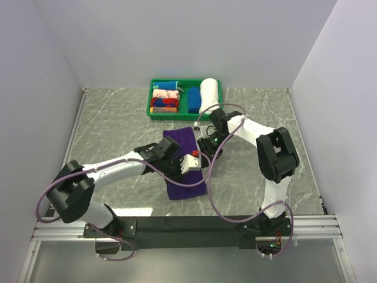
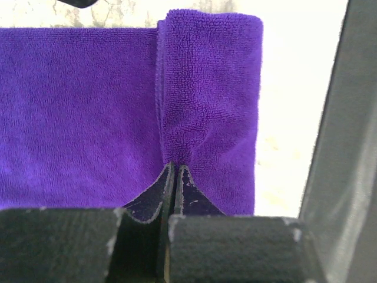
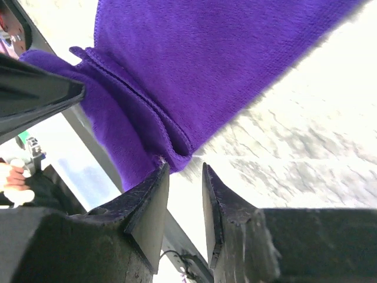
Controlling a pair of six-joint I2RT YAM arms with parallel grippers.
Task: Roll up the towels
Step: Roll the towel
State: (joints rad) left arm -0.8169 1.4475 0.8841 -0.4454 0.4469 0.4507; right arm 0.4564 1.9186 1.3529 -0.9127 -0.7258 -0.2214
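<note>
The deep-purple towel (image 1: 184,174) lies on the table (image 1: 112,124) between the arms, one edge folded over. The left jaws are pressed together, seemingly pinching that fold. The right jaws stand spread just beside the towel's corner.

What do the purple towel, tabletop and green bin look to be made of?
Towel: soft looped pile, likely microfibre terry; matte, fine nap shows in the left wrist view.
Tabletop: grey-green with white veins, marble-look; stone or printed laminate, cannot tell.
Bin: smooth uniform green, probably moulded plastic.
</note>
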